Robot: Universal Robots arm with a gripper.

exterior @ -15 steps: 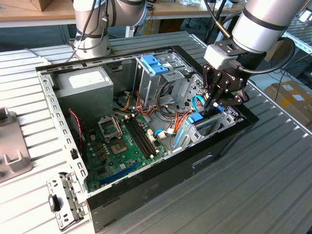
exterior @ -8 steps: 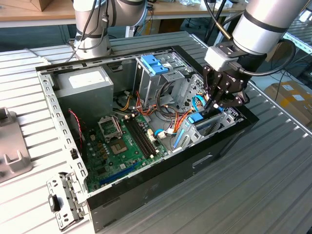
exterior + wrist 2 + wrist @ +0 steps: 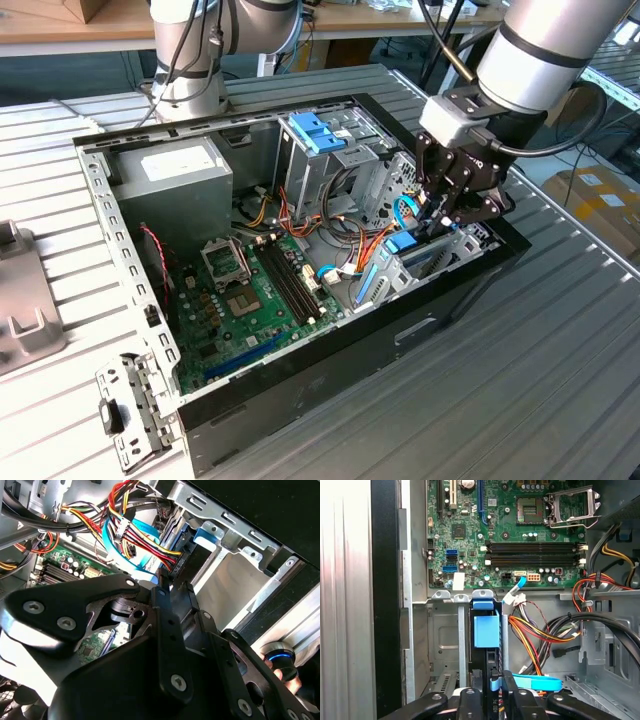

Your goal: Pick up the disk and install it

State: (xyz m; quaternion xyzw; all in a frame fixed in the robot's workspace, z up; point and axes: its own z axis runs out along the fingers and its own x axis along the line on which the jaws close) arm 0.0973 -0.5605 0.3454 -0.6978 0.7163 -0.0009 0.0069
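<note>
The disk [image 3: 402, 243] stands on edge in the metal drive bay at the front corner of the open computer case [image 3: 300, 400], on the exterior view's right. In the first wrist view the disk [image 3: 486, 630] is seen edge-on, a dark body with a bright blue tab, slotted between the bay's metal walls. My gripper [image 3: 437, 225] hangs right over it. Its fingertips [image 3: 509, 682] are drawn together and rest at the disk's near edge. In the second wrist view my gripper [image 3: 172, 587] points at the disk's connector end [image 3: 181, 560] beside the blue carrier [image 3: 205, 535].
Red, yellow and orange cables [image 3: 530, 635] and a flat blue cable [image 3: 535, 682] crowd the space beside the bay. The motherboard [image 3: 250, 300], grey power supply [image 3: 175, 165] and light-blue bracket [image 3: 315, 130] fill the case. Another arm's base [image 3: 190, 60] stands behind; a metal plate [image 3: 130, 410] lies on the table.
</note>
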